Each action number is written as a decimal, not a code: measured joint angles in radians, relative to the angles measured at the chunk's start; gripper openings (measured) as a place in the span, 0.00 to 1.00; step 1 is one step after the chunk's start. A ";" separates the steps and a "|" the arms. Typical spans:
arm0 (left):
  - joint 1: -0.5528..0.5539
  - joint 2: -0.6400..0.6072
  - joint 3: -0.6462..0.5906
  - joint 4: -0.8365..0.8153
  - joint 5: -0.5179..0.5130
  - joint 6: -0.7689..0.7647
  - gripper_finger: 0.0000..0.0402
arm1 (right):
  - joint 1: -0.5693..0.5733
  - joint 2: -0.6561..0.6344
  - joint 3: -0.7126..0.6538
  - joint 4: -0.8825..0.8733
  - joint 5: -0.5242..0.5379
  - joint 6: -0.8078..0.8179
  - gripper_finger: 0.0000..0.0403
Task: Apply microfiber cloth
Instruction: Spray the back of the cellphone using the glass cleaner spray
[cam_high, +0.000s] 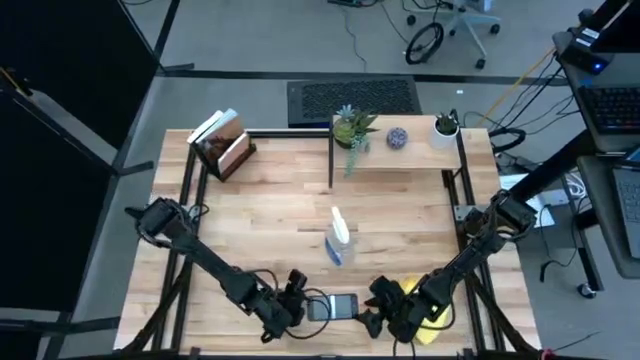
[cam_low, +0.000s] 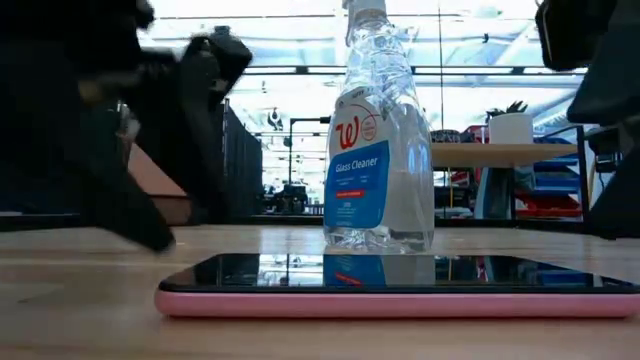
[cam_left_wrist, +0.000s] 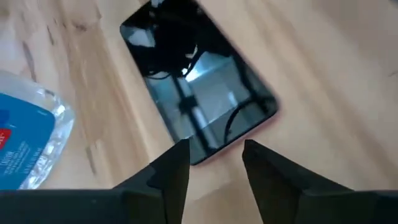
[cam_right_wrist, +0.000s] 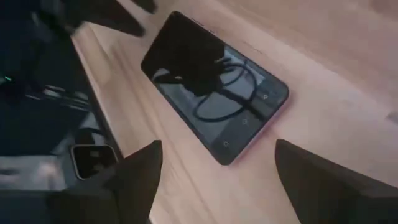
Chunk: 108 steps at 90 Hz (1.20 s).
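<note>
The yellow microfiber cloth lies crumpled on the table near its front edge, partly hidden under my right arm. A dark phone in a pink case lies flat, screen up, between my two grippers. My left gripper is open, its fingertips at the phone's left end. My right gripper is wide open just right of the phone, with nothing between its fingers. Behind the phone, a clear spray bottle with a blue label stands upright.
The spray bottle stands mid-table, just beyond the phone. At the far edge are a wooden book stand, a potted plant, a small ball and a white pot. The table's near edge runs close below both grippers.
</note>
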 joint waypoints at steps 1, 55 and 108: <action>0.000 0.004 0.000 0.001 -0.001 0.004 0.36 | -0.001 0.000 -0.002 0.001 0.000 0.005 0.71; 0.026 0.077 0.001 0.133 -0.037 0.005 0.36 | -0.032 0.097 -0.031 0.134 0.004 0.125 0.71; 0.040 0.107 0.002 0.214 -0.069 0.008 0.36 | -0.036 0.109 -0.032 0.281 0.043 -0.032 0.64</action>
